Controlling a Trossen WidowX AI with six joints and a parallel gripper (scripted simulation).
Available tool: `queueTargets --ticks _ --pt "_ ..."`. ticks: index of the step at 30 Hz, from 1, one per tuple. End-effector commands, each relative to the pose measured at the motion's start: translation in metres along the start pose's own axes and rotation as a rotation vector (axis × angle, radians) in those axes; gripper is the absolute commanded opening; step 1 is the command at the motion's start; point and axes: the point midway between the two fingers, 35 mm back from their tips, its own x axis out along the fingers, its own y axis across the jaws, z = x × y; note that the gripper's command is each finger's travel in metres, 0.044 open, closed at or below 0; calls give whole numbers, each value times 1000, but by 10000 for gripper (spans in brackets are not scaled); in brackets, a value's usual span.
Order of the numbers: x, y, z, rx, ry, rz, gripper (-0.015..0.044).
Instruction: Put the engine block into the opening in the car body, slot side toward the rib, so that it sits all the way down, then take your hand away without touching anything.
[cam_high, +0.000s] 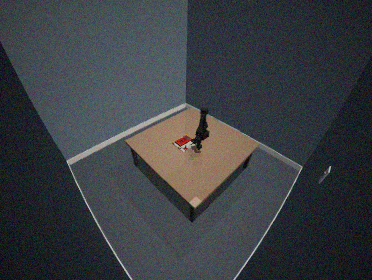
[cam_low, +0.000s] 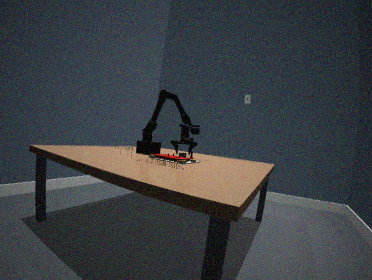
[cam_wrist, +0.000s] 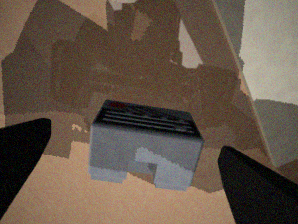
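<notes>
The engine block (cam_wrist: 145, 145) is a grey block with dark ridges along its top and a slot low in its near side. In the wrist view it stands between the spread fingers, with a gap on both sides. My gripper (cam_high: 196, 147) (cam_low: 183, 155) (cam_wrist: 136, 137) is open and empty, low over the table and around the block. The red car body (cam_high: 183, 140) (cam_low: 167, 156) lies beside the gripper in the top and exterior views. Its opening and rib are too small to make out there, and the red part is outside the wrist view.
A pale board (cam_wrist: 272, 60) with a raised edge runs down the right side of the wrist view, close to the right finger. The wooden table (cam_high: 170, 170) (cam_low: 120, 167) carries everything. The arm's base (cam_low: 148, 147) stands behind the car body. The arm's shadow darkens the area around the block.
</notes>
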Motion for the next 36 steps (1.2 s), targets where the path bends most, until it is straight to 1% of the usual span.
queueTargets --ticks 1,2,10,17,24,36 --pt "8 -3 -2 -4 8 -10 440" --pt "8 -3 -2 -4 8 -10 440" --pt "8 -3 -2 -4 8 -10 230" --pt "8 -3 -2 -4 8 -10 183" --pt "-4 0 -1 -4 7 -10 0" --pt "-40 6 2 -3 7 -8 0"
